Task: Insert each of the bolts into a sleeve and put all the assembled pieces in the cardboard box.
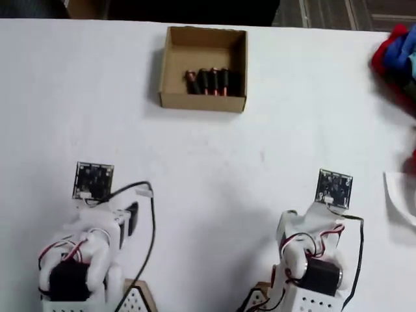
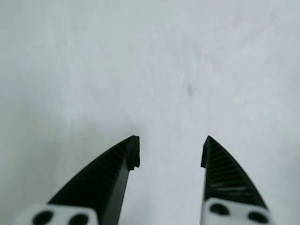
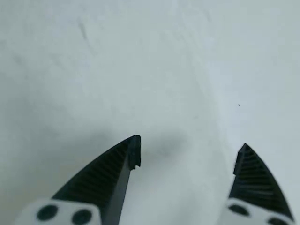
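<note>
Bolts (image 1: 208,81) in box (image 1: 168,65), left gripper (image 2: 168,152) well apart

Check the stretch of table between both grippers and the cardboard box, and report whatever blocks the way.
Nothing visible blocks it. White table runs from the left gripper and the right gripper, both open, up to the cardboard box, where four assembled pieces lie side by side.

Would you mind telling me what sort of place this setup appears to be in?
Probably a robotics lab or workshop bench: two small robot arms sit side by side at a white table, facing a cardboard box holding assembled bolt pieces.
</note>
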Robot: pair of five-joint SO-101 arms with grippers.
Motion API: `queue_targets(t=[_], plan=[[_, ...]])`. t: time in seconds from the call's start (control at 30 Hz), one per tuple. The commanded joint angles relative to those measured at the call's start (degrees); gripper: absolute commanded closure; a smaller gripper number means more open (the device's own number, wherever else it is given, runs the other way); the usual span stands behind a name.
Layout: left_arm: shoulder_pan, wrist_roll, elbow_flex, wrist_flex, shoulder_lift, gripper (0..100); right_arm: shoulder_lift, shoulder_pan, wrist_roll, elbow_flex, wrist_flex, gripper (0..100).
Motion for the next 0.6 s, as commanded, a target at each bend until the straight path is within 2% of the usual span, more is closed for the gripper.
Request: queue_targets(t=[0.0, 0.07, 0.13, 0.27, 0.47, 0.57], plan=[[-0.09, 0.09, 6.64, -5.98, -0.35, 77, -0.31, 0.22, -0.26, 6.07, -5.14, 69.3], [-0.53, -0.26, 13.41, -11.43, -0.35, 77, 0.31, -0.13, -0.26, 11.87, -7.60, 69.2], [-0.53, -0.26, 19.56, -15.30, -0.35, 77, 0.48, -1.71, -0.35, 11.34, -7.60, 69.3], [-0.09, -0.26, 19.82, -12.75, -0.35, 77, 0.04, -5.76, -0.35, 11.25, -7.34, 69.3], [-0.62, -0.35, 19.91, -11.34, -0.26, 77, 0.40, -25.19, -0.62, 11.25, -7.52, 69.3], [-0.18, -3.96, 19.91, -11.34, -0.18, 77, 0.40, -30.73, -0.62, 11.25, -7.52, 69.3]])
